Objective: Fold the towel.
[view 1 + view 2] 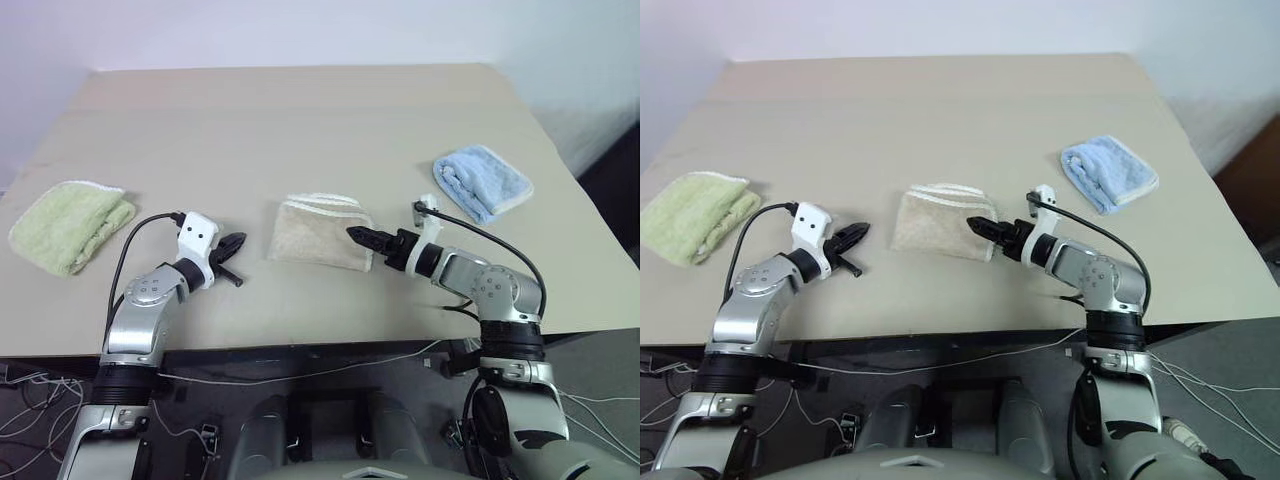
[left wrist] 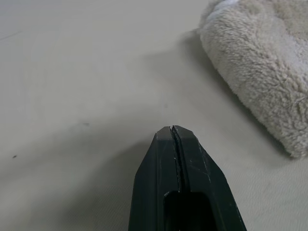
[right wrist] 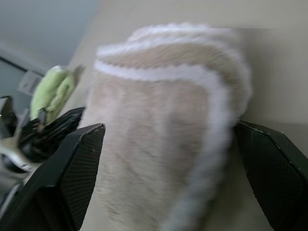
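Both grippers sit low over the table (image 1: 300,110) in my head view; my left gripper (image 1: 233,246) hangs clear of the folded beige towel (image 1: 318,234), fingers pressed together, while my right gripper (image 1: 362,238) has its tips at the towel's near right edge. That towel lies mid-table, white-trimmed edge up, between a green towel (image 1: 70,225) far off to the left and a blue towel (image 1: 483,181) off to the right; each lies apart from it.

From the left wrist I see the two black fingers (image 2: 163,183) shut tight with only a seam between them, above bare tabletop; the beige towel's fluffy corner sits just ahead and to one side, not touched.

From the right wrist the fingers (image 3: 72,168) stand spread wide, one on each side of the beige towel, which lies between them ungripped; the green towel and my left gripper show beyond.
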Controlling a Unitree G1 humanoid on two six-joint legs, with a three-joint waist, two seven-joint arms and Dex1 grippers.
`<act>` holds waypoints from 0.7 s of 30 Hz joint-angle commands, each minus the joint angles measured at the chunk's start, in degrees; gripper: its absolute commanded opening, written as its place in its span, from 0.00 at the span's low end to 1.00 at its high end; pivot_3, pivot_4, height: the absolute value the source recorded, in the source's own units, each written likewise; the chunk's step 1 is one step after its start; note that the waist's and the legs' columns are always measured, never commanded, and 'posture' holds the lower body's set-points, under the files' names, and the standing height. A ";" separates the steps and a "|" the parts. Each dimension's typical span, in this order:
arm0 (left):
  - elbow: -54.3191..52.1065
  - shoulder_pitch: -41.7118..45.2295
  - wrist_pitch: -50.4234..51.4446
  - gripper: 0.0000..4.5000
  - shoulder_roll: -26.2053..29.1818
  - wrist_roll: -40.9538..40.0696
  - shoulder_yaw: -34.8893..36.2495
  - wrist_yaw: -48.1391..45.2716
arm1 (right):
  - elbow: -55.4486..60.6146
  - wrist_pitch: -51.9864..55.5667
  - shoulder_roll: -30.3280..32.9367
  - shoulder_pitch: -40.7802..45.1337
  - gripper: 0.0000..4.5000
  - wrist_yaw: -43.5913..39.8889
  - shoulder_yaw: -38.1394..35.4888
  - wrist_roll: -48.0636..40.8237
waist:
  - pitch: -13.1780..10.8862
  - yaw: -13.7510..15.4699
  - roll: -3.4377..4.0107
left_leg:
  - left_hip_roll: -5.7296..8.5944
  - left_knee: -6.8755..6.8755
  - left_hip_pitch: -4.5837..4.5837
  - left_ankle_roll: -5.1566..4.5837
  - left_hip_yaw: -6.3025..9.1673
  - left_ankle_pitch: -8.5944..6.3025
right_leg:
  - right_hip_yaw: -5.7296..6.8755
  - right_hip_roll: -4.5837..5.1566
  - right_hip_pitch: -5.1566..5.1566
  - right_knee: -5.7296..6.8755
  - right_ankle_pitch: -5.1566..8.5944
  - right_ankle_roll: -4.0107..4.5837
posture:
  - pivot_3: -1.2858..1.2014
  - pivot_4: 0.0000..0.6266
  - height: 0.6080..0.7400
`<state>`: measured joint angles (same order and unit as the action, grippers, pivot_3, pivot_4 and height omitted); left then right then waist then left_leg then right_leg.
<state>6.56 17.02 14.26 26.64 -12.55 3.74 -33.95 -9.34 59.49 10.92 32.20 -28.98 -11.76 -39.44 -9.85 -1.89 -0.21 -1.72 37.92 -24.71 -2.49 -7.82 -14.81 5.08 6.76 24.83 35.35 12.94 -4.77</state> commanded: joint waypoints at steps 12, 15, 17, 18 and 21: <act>-4.29 -1.27 -0.93 0.00 -1.27 0.00 -0.54 -0.08 | -5.45 3.92 -6.23 5.61 0.49 3.10 -2.14 -2.68 | 0.00 -0.47 0.00 | 0.05 0.00 -0.05 0.07 -0.04 0.08 | 0.02 -0.05 0.00 0.00 0.00 -0.01 | 0.52 0.24 1.00; -4.44 -1.52 -0.86 0.00 -1.33 0.06 -0.63 -0.07 | -4.36 4.39 -6.55 5.38 0.27 3.55 -3.87 -4.09 | 0.00 -0.48 0.00 | 0.04 0.00 -0.07 0.04 -0.04 0.06 | 0.02 -0.05 0.03 0.00 0.00 -0.01 | 0.52 0.24 1.00; -4.45 -1.52 -0.85 0.00 -1.40 0.10 -0.73 -0.08 | -3.88 4.41 -6.63 5.37 0.11 3.96 -5.02 -5.19 | 0.00 -0.49 -0.01 | 0.04 0.00 -0.07 0.04 -0.04 0.06 | 0.02 -0.07 0.03 0.00 0.00 -0.01 | 0.52 0.24 1.00; -4.44 -1.49 -0.85 0.00 -1.44 0.12 -0.79 -0.10 | -3.64 4.40 -6.65 5.37 0.05 4.19 -5.63 -5.79 | 0.00 -0.47 0.00 | 0.04 0.00 -0.07 0.02 -0.04 0.05 | 0.02 -0.07 0.02 0.00 0.00 -0.02 | 0.52 0.24 1.00; -4.62 -1.34 -0.78 0.00 -1.55 -0.10 -1.16 -0.68 | -1.81 3.34 -6.69 5.74 0.00 5.28 -9.25 -8.90 | -0.01 -0.36 0.00 | 0.05 0.00 -0.08 0.00 -0.04 0.04 | 0.02 -0.09 0.03 0.00 -0.01 -0.02 | 0.52 0.24 1.00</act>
<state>4.22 15.66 14.25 25.02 -12.49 2.87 -34.07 -14.78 63.84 4.42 37.01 -24.18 -17.97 -44.96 -9.85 -2.26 -0.21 -1.66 37.93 -24.81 -2.49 -7.87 -14.77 5.10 6.68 24.87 35.35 12.93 -4.79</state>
